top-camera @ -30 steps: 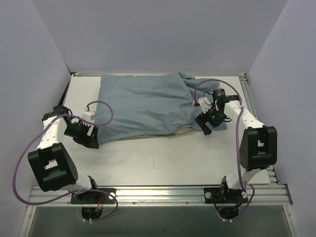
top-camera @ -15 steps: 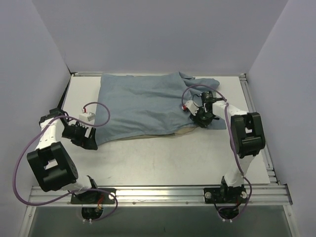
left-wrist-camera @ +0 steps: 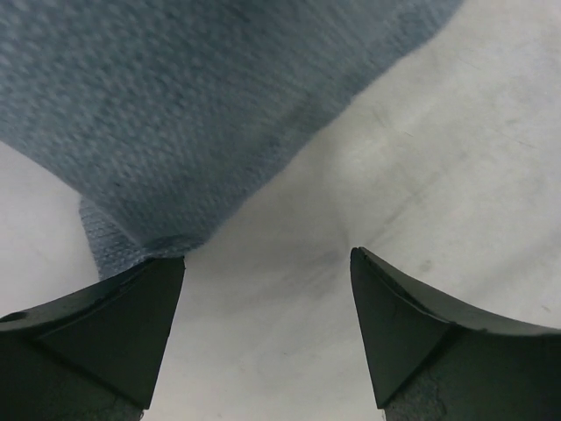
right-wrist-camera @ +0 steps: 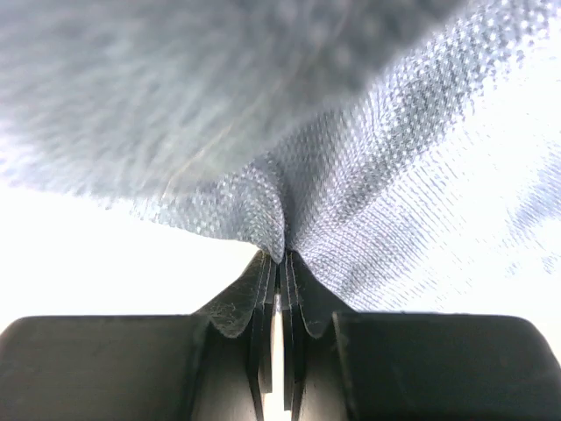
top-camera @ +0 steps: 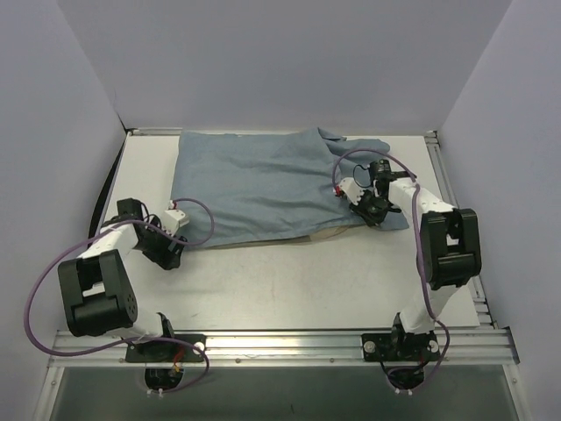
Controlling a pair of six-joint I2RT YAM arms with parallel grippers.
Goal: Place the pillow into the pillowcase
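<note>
The grey-blue pillowcase (top-camera: 263,189) lies spread across the back middle of the table. The pillow is hidden under it. A pale tan strip (top-camera: 317,235) peeks out along its near edge, and I cannot tell whether that is the pillow or the case's other face. My right gripper (top-camera: 365,208) sits at the cloth's right edge. In the right wrist view it (right-wrist-camera: 282,259) is shut on a pinched fold of the pillowcase (right-wrist-camera: 351,193). My left gripper (top-camera: 166,250) is at the near left corner, open. In the left wrist view its left fingertip (left-wrist-camera: 131,298) touches the cloth corner (left-wrist-camera: 131,237).
White walls close in the table on the left, back and right. A metal rail (top-camera: 280,346) runs along the near edge by the arm bases. Purple cables (top-camera: 35,298) loop beside both arms. Bare tabletop (top-camera: 280,281) shows in front of the pillowcase.
The right gripper went from open to shut on the pillowcase's right edge. The left gripper came down at the near left corner, staying open.
</note>
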